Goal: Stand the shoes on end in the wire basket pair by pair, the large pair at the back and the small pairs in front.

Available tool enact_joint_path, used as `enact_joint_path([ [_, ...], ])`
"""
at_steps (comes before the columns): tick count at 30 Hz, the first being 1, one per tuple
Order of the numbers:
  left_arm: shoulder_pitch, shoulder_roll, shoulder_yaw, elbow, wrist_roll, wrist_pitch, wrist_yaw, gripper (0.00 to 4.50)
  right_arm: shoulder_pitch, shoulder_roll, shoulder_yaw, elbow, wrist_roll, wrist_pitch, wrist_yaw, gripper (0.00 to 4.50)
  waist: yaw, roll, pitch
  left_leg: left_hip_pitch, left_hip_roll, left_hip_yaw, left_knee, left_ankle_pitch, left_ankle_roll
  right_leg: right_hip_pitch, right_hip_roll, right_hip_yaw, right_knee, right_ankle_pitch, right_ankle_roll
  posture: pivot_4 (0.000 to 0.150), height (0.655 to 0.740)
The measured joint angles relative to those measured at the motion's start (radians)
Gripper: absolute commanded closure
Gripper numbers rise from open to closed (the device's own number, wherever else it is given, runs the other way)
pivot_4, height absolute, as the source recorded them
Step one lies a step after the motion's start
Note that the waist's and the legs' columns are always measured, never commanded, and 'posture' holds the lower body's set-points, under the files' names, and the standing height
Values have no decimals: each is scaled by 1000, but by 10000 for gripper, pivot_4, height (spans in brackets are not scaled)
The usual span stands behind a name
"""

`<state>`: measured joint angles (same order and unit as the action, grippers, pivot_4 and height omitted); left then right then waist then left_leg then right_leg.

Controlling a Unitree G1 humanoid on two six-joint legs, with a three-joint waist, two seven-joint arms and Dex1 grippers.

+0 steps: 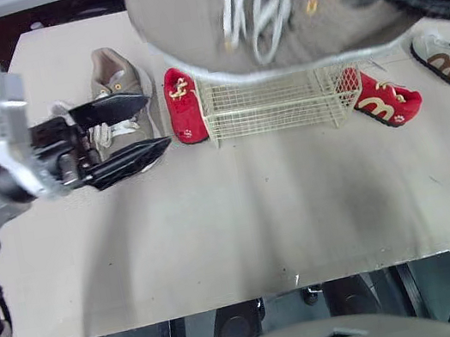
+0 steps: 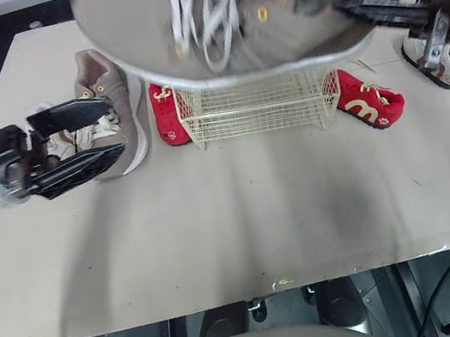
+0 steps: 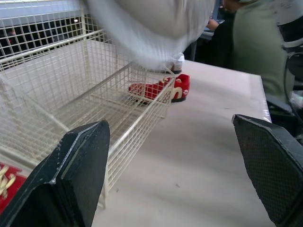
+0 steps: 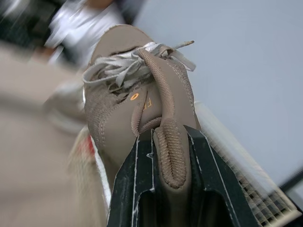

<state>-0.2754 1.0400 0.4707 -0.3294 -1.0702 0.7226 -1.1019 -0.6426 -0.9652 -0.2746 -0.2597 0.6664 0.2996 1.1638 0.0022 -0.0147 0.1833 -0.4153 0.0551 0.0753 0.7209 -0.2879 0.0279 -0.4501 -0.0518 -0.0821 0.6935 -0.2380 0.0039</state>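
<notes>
Hanging over the cream wire basket (image 1: pixel 270 104) near the back edge of the beige table (image 1: pixel 217 222): one large tan mesh sneaker with white laces (image 1: pixel 293 8), clear of the surface.
- Long axis: runs along the back edge, toe toward the left edge, heel toward the right edge, laced upper facing up.
- Right gripper (image 4: pixel 163 137): both black fingers pinch the sneaker's padded heel collar, one on each side.
- Left gripper (image 1: pixel 157 122): fingers spread wide with nothing between them, above the left part of the table, near the basket's left end.
- Second large tan sneaker (image 1: pixel 120 91): flat on its sole near the back-left corner, long axis back to front, heel toward the back edge, partly hidden by the left gripper.
- Small red shoe with yellow trim (image 1: pixel 183 106): just beside the basket's left end.
- Small red shoe with a yellow M (image 1: pixel 383 101): just beside the basket's right end.
- Small white shoe with a brown mark (image 1: pixel 446 60): near the right edge.
</notes>
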Motion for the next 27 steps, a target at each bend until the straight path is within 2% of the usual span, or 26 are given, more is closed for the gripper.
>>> enact_joint_path([
  [4, -6, 51, 48, 30, -51, 35, -110, 0, -33, -24, 103, -5, -67, -107, 152, 44614, 3, 0, 0, 0, 1, 0, 0, 0, 0, 0, -1, 0, 0, 0, 0, 1500, 6860],
  [7, -36, 51, 29, 39, -48, 33, -134, 0, -94, -18, 190, -29, -106, -186, 248, 44614, 3, 0, 1, 1, 1, -1, 0, 0, 0, 0, -1, 0, 1, 0, 0, 1500, 6860],
  [17, -168, 8, -297, -34, 76, 40, -108, 0, -280, 113, 366, 15, -206, -334, 352, 44614, 11, -1, 1, 0, 0, 0, 1, 0, -1, 0, 1, -1, 1, 2, -4, 1500, 6860],
  [23, -263, -8, -431, -12, 203, 23, -130, 0, -297, 147, 420, 56, -245, -333, 357, 44614, 11, -1, 1, -1, 0, 0, 1, 0, -1, 0, 1, -1, 1, 2, -4, 1500, 6860],
  [25, -277, -15, -463, -2, 244, 12, -141, 5388, -302, 149, 426, 64, -253, -307, 356, 45000, 10, -1, 1, 0, 0, 0, 1, 0, -1, 0, 1, -2, 1, 2, -4, 1500, 6860],
  [27, -290, -28, -483, 10, 271, 8, -145, 12654, -303, 150, 428, 64, -261, -289, 355, 45000, 11, -1, 1, -1, 0, 0, 1, 0, -1, 0, 1, -2, 1, 2, -4, 1500, 6860],
])
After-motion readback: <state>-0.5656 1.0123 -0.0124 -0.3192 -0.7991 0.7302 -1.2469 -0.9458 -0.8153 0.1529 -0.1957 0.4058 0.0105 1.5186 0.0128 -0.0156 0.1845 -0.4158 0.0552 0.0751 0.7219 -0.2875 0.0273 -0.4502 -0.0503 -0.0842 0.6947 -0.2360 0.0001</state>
